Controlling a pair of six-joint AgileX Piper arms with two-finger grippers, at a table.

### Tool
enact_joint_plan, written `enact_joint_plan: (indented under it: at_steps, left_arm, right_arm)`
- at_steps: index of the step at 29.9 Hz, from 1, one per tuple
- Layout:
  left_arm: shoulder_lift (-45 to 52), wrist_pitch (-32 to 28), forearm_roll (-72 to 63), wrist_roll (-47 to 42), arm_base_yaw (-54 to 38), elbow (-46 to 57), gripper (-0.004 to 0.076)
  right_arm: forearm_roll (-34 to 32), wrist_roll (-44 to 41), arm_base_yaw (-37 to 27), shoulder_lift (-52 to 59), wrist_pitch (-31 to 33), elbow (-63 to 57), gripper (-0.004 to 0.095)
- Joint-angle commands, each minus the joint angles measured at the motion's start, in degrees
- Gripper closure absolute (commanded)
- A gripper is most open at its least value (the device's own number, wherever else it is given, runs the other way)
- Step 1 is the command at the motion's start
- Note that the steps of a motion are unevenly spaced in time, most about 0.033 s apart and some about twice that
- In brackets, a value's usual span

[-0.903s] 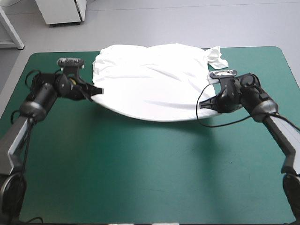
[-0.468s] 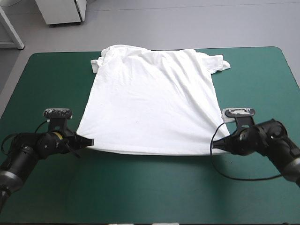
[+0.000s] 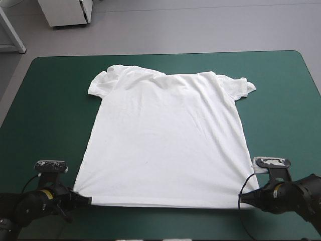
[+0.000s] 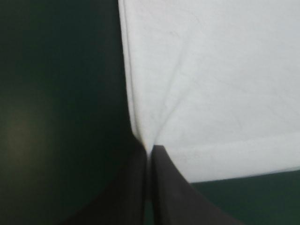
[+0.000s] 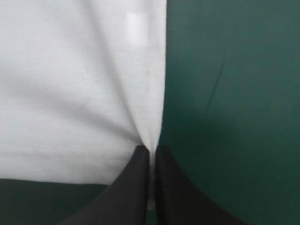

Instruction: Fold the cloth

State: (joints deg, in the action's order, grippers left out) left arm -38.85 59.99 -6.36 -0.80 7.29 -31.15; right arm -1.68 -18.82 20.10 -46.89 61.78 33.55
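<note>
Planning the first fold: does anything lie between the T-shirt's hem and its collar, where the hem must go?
Nothing visible does. The T-shirt is spread out with nothing on it; the left gripper and right gripper are shut on its hem corners.

The white short-sleeved T-shirt (image 3: 165, 140) is spread mid-frame, its hem end held above the teal-green tabletop (image 3: 50, 100), its lower corners in the left jaws and right jaws.

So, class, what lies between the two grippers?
The hem of the T-shirt stretches from left gripper to right gripper, each pinching a corner; the high view shows it.
</note>
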Motion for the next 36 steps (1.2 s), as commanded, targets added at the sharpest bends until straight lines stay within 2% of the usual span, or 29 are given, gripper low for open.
enact_joint_plan:
  at_steps: [1, 9, 14, 16, 19, 22, 24, 26, 32, 36]
  left_arm:
    - [3.90, 4.62, -1.39, 0.06, 0.17, -0.92, 0.0746]
    - [6.00, 4.90, -6.42, 0.16, 0.17, 0.01, 0.0746]
    - [6.00, 3.92, -10.68, 5.13, 0.17, 0.01, 0.0727]
    - [6.00, 3.82, -11.82, 6.60, 0.17, 0.01, 0.0676]
    - [6.00, 4.17, -13.11, 7.73, 0.17, -0.11, 0.0534]
    - [6.00, 5.40, -14.01, 7.60, 0.17, -0.34, 0.0354]
    - [6.00, 7.56, -13.89, 7.36, 0.17, -0.91, 0.0279]
    - [6.00, 9.11, -13.50, 7.26, 0.06, -2.25, 0.0269]
    - [5.65, 5.73, -9.66, 6.85, 0.06, -8.71, 0.0286]
    - [1.32, 5.50, -5.08, 5.76, 0.06, -13.60, 0.0286]
  right_arm:
    - [1.35, -0.29, 0.16, 3.11, 2.39, -0.84, 0.0911]
    - [4.68, -0.39, 0.16, 5.20, 3.30, -2.59, 0.0911]
    - [5.38, -0.27, 0.16, 5.20, 3.19, -2.59, 0.0904]
    - [5.38, 0.52, 0.16, 5.20, 3.31, -2.48, 0.0862]
    - [5.38, 0.75, 0.16, 5.20, 3.69, -2.32, 0.0747]
    - [5.23, 0.75, 0.16, 5.20, 4.72, -1.05, 0.0595]
    - [4.53, 0.86, 0.16, 5.20, 5.68, 0.57, 0.0517]
    - [3.56, 0.84, 0.16, 5.20, 5.95, 3.00, 0.0474]
    - [-2.94, 1.16, 0.16, 5.10, 5.70, 12.58, 0.0476]
    - [-6.49, 1.81, 0.16, 3.07, 6.68, 18.37, 0.0480]
